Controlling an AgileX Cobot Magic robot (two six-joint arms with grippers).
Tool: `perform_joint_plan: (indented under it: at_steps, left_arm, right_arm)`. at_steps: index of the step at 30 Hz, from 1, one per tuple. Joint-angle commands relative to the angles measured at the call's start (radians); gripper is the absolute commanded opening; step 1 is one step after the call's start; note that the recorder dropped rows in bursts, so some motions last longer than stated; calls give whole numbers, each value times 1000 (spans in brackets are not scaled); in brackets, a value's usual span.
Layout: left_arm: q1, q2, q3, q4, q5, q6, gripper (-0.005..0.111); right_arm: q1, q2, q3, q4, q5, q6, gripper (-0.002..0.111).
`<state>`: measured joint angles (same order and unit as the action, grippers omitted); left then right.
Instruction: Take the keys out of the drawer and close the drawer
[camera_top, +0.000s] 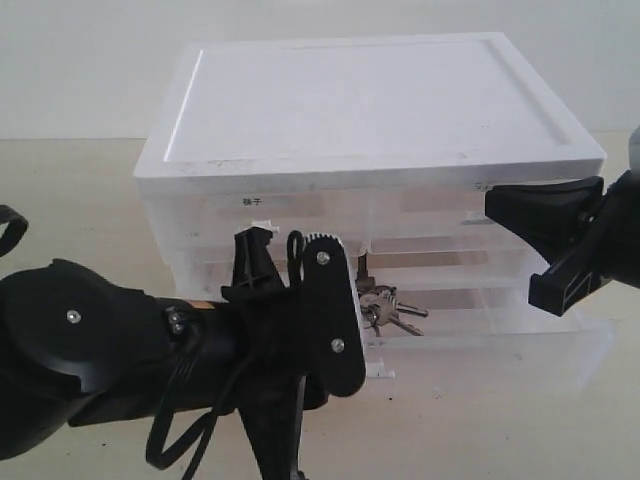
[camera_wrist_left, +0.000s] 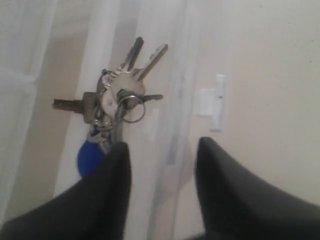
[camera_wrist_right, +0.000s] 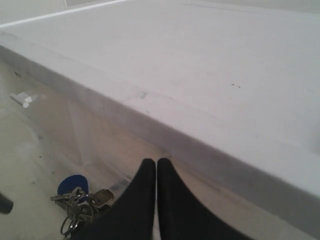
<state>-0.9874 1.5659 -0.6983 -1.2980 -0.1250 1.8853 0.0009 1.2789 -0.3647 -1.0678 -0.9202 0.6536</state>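
The keys lie in the pulled-out bottom drawer of the white-topped unit. In the left wrist view the silver keys fan out from a ring, with the blue fob partly behind one finger. My left gripper is open above the drawer's front wall, holding nothing, and the keys are just off to one side. The drawer's white tab handle shows beyond it. My right gripper is shut and empty, hanging near the unit's top edge, with the keys below.
My left arm fills the lower left of the exterior view and hides part of the drawer front. The right gripper sits at the unit's right front corner. The unit stands on a pale table.
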Motion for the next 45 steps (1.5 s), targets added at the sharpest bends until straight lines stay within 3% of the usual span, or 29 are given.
perform_joint_plan:
  at_steps: [1,12,28,31,36,41,45]
  left_arm:
    - [2,11,-9,36,1,4,5]
    - [2,-71,-5,38,217,14,4]
    - [2,-123,51,66,249,-7,5]
    - [2,-127,51,66,209,-1,17]
    - [2,-161,51,66,238,-1,61]
    - [2,-227,51,46,290,-14,63]
    - [2,-288,34,-86,179,-60,62]
  right_arm:
    - [0,0,-7,0,-17,0,0]
    - [0,0,-7,3,-17,-4,0]
    - [0,0,-7,18,-17,-15,0]
    - [0,0,-7,18,-17,-15,0]
    - [0,0,-7,18,-15,-9,0]
    - [0,0,-7,18,-15,-9,0]
    - [0,0,-7,18,-17,-10,0]
